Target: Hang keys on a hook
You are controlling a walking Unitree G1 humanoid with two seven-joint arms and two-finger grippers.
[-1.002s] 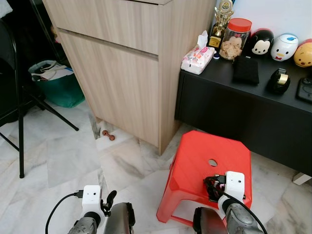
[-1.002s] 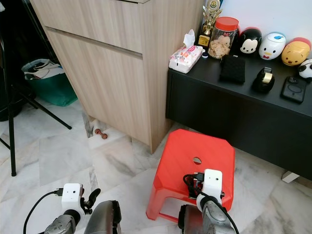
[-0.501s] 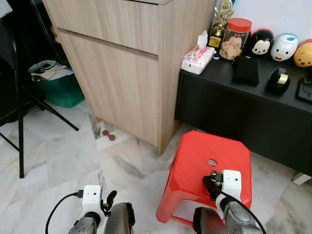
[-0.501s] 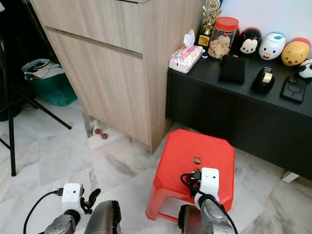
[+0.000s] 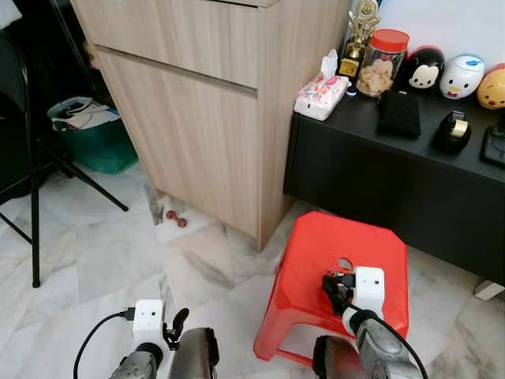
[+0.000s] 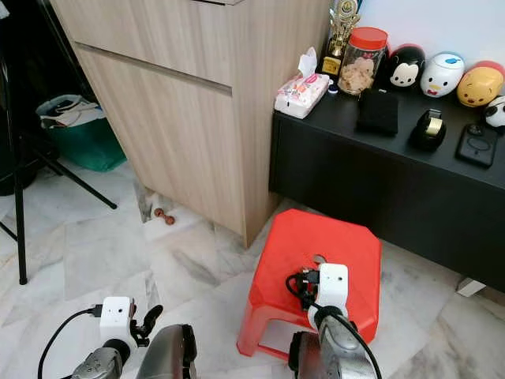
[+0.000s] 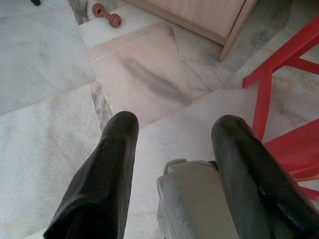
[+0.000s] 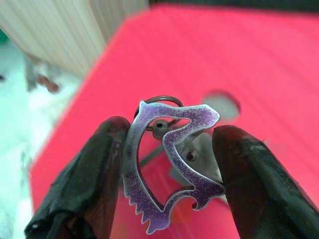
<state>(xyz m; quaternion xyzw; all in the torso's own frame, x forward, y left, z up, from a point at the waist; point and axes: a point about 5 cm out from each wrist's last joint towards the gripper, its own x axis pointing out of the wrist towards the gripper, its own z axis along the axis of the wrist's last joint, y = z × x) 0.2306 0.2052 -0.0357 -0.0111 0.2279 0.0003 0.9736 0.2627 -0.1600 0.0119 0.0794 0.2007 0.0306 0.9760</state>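
Pinched between the two black fingers of the right gripper (image 8: 169,164), above the red stool (image 5: 316,245): the keys (image 8: 172,164), a purple metal charm on a thin ring. Likely light, stiff and slick; safest held flat across the charm's broad faces, ring left free for a hook. Down at near left, over the marble floor (image 7: 45,79), idle with fingers spread and holding nothing: the left gripper (image 7: 172,164). Beyond, a wooden cabinet (image 5: 197,103) at far left and a black sideboard (image 5: 410,158) at far right, crowded with a jar (image 5: 380,63), tissue pack (image 5: 319,96) and cartoon figurines (image 5: 460,75). No hook to be made out yet; stool directly underneath.
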